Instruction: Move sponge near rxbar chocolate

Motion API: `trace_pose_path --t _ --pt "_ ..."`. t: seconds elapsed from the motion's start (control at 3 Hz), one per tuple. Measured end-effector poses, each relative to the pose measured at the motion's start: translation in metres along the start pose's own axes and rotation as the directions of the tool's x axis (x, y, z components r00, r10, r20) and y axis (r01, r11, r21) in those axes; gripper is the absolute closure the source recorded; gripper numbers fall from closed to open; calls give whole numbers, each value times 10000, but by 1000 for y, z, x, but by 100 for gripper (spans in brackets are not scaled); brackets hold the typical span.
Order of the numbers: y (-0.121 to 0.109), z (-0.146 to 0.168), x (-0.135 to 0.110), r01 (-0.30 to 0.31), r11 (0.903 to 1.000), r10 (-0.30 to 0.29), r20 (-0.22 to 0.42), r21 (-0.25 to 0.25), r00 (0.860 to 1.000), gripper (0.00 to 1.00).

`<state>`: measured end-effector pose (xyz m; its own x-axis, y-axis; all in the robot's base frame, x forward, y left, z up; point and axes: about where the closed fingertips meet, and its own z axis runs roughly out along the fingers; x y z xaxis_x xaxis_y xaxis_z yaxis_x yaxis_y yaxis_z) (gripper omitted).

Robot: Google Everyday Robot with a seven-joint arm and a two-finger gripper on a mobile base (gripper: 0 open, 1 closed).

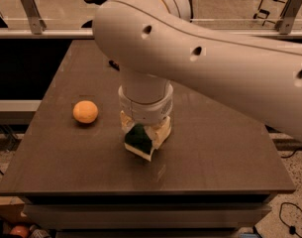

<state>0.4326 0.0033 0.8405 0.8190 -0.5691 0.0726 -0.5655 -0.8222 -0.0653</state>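
Observation:
My gripper points down over the middle of the table, under the big white arm. Its pale fingers are shut on the sponge, whose dark green top and pale yellow foam edge show between them. The sponge hangs tilted just above the tabletop; I cannot tell whether it touches. The rxbar chocolate is mostly hidden behind the arm. Only a small dark sliver shows at the arm's left edge, at the back of the table, and I cannot tell whether it is the bar.
A round orange fruit lies on the dark brown table, left of the gripper. The arm crosses the upper right of the view. Metal rails run behind the table. The floor drops away past the table's front and side edges.

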Motion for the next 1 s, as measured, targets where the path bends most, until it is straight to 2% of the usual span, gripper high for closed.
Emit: trace_pose_path --t 0.33,0.67,1.0 --pt "0 -1 1 -35 10000 35 -16 -1 10000 100" --pt "4 -8 8 -359 9994 359 -153 20 9992 100" --pt "9 -12 19 -741 9968 750 -307 298 9967 100"
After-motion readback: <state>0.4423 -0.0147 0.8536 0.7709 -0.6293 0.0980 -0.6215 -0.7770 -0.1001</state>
